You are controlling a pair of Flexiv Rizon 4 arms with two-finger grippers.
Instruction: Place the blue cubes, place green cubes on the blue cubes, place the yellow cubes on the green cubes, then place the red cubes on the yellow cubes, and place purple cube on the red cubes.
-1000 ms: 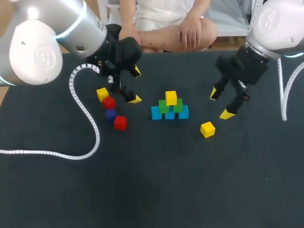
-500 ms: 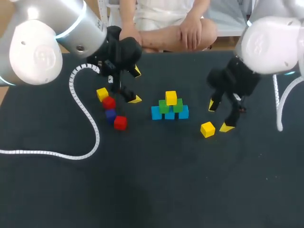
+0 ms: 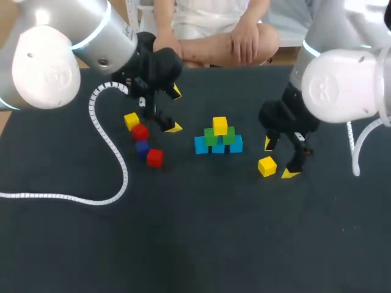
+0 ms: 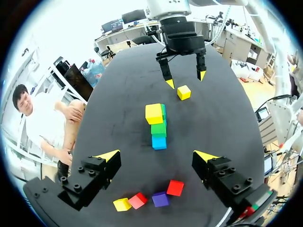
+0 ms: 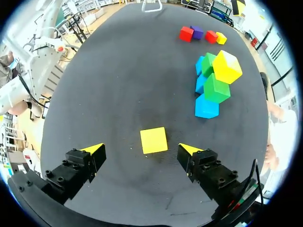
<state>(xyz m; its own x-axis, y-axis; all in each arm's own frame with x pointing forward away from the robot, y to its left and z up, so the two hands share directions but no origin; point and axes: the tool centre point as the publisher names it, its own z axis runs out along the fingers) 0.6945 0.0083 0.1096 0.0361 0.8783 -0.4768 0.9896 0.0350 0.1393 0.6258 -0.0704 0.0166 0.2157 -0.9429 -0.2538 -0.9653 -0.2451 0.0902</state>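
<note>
Table point(image 3: 195, 244), black top. Notes run from the near edge outward.

- White coiled cable point(image 3: 116, 160) trails over the near-left part.
- Right of centre: loose yellow cube point(image 3: 266, 166), flat on the table. Right gripper point(image 3: 278, 159) hangs over it, fingers spread wide and gripping nothing. In the right wrist view the cube point(image 5: 154, 140) lies between the two yellow tips, a shade ahead of the line joining them, clear of both. Its faces look slightly turned against that line. Gripper height above the table: a few centimetres.
- Left of centre: red cubes, one point(image 3: 155, 157) nearest; then purple cube point(image 3: 142, 147), the other red, and spare yellow cube point(image 3: 131, 121) in a loose row running away.
- Centre: stack, with blue cubes point(image 3: 218, 145) at the base, green cubes point(image 3: 220, 137) on them and top yellow cube point(image 3: 220, 126) on those. It sits just left of the right gripper.
- Farthest: left gripper point(image 3: 175, 110), fingers apart, empty, beside the row.

Judgement: yellow layer is under way. The right arm is far the nearer; its move is a straight descent and squeeze, then a short carry left.
</note>
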